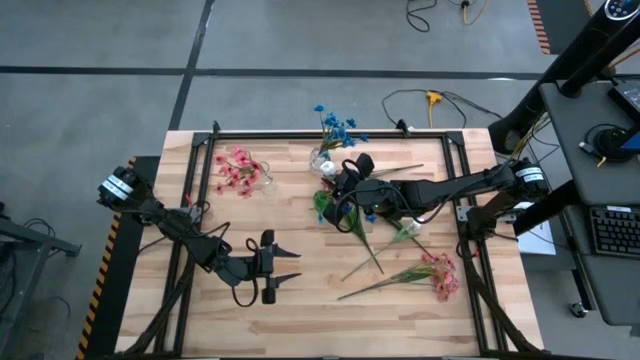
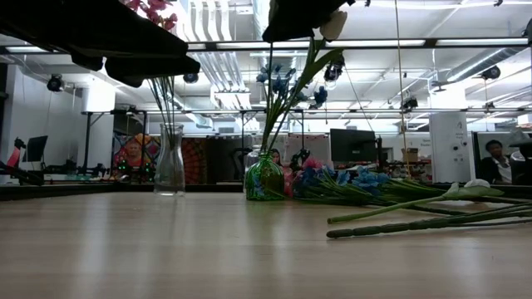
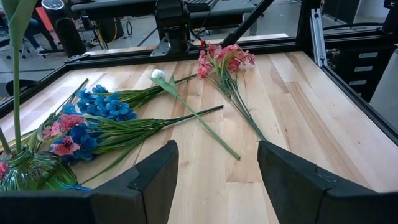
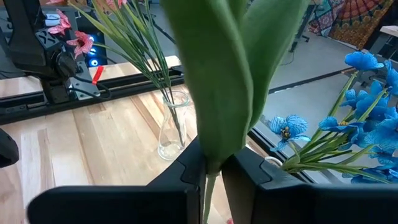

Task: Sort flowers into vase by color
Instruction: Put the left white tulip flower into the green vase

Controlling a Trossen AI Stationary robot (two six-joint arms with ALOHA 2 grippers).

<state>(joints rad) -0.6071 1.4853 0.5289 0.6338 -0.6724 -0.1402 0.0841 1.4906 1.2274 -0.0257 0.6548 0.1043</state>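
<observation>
**A:** How are the arms posed?

**B:** The right arm reaches across the table [image 1: 300, 320]; the right gripper [image 4: 213, 163] pinches a green stem [image 4: 211, 112], upright above the green vase [image 2: 264, 178]. The left gripper [image 3: 214, 165] hovers low, fingers spread, holding nothing.

**A:** The other flowers?

**B:** Pink flowers [image 1: 442, 275] lie flat, stems angled leftward. No readable writing.

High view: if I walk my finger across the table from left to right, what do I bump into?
Pink flowers in a clear vase → left gripper open over bare wood → right gripper pinching a green stem → pink flowers lying flat.
</observation>
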